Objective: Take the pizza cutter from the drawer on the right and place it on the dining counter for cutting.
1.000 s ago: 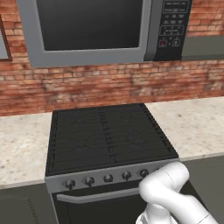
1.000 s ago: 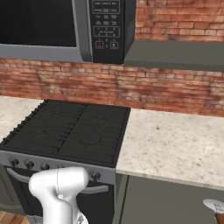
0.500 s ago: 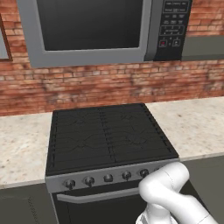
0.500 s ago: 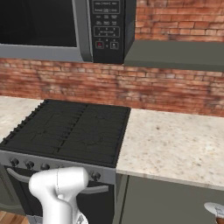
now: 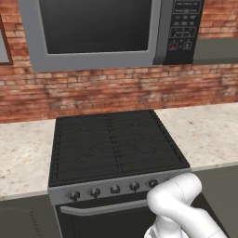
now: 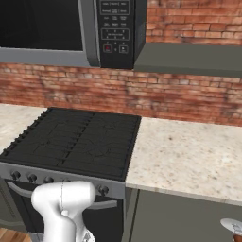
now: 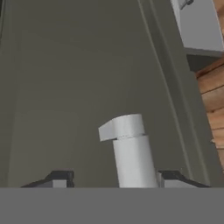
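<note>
1. Left base view: the white arm is seen bent low before the black stove.
2. Right base view: the drawer is seen just right of the arm.
3. Hand view: the gripper is spread, its fingertips flanking a silver handle without pinching it, against the drawer front.

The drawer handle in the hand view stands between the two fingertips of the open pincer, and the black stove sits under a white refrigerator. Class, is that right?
Not quite. The silver handle does stand between the open pincer tips against the dark grey drawer. But above the black stove hangs a microwave, not a white refrigerator; the left base view shows this.
</note>
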